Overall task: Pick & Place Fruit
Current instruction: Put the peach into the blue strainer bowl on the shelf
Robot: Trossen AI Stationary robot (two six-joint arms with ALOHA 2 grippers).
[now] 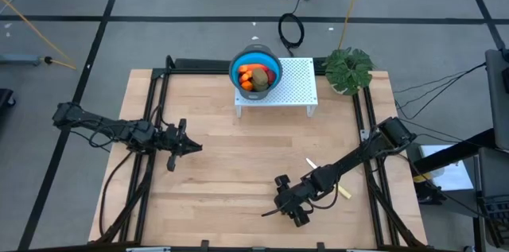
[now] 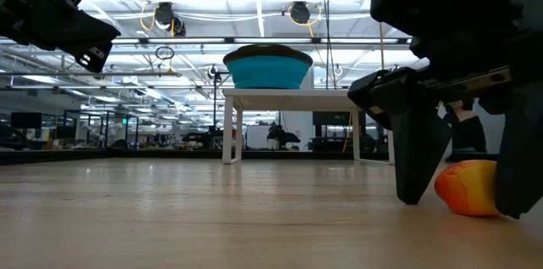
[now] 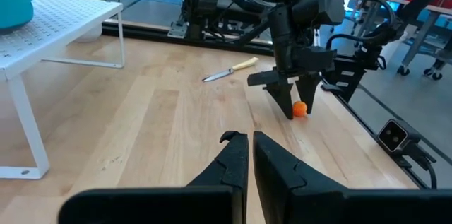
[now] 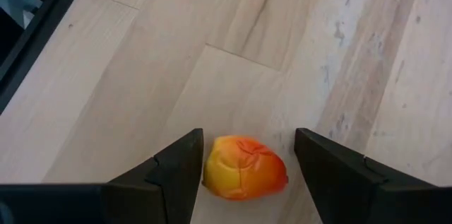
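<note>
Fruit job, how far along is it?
Done: several pieces sit in the blue bowl on the white rack. In hand: the right hand is open around the red-yellow fruit on the table. Left: grasp and carry it. The left hand waits, shut.

Bowl (image 1: 256,70) contents partly hidden

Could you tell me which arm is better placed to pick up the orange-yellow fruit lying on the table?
The right. Its gripper is open and already straddles the orange-yellow fruit on the table, one finger on each side. The left gripper hovers shut, well across the table from it.
</note>
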